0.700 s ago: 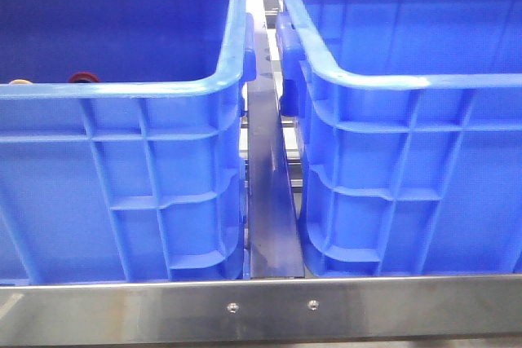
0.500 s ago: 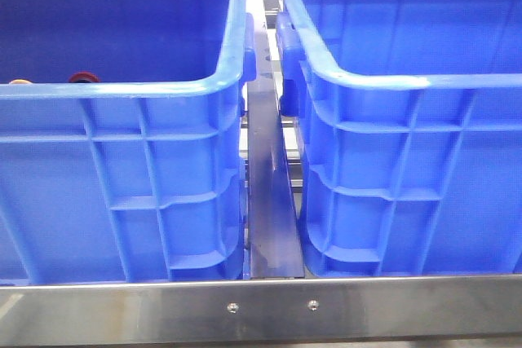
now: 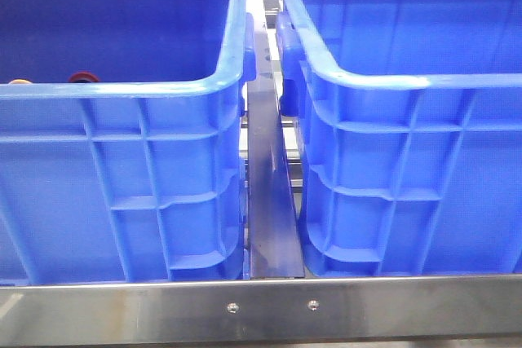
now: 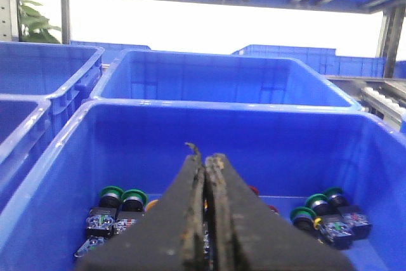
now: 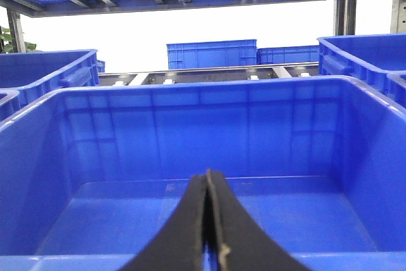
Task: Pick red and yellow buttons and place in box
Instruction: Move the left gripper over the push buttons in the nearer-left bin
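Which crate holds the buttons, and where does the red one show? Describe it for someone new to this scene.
In the front view two big blue crates stand side by side; take the left crate. Just above its near rim, toward its left end, peeks the red button, with the yellow button left of it. The right crate shows no buttons.

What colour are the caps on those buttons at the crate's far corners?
Green, clearest in the left wrist view.

Two big blue crates [image 3: 122, 185] [image 3: 408, 177] sat side by side on a shiny metal rack [image 3: 261, 309], with a gap between them.
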You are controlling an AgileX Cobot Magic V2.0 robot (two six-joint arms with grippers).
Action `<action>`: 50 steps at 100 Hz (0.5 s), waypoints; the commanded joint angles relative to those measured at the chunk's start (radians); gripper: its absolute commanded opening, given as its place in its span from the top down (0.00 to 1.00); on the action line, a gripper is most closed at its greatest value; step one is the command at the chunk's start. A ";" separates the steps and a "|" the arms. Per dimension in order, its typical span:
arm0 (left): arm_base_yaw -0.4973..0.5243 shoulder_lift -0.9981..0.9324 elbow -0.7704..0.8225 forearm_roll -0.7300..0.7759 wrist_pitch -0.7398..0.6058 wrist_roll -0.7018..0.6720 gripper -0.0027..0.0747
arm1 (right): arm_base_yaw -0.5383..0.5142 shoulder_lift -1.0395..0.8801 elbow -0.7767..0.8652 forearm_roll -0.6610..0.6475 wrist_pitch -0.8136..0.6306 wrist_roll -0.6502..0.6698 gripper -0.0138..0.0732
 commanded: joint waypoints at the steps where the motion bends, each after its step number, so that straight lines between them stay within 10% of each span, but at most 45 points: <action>1: 0.004 0.109 -0.150 -0.014 0.056 -0.007 0.99 | -0.004 -0.027 -0.010 -0.008 -0.080 -0.004 0.96; 50: 0.004 0.666 -0.611 -0.019 0.449 0.000 0.99 | -0.004 -0.027 -0.010 -0.008 -0.080 -0.004 0.96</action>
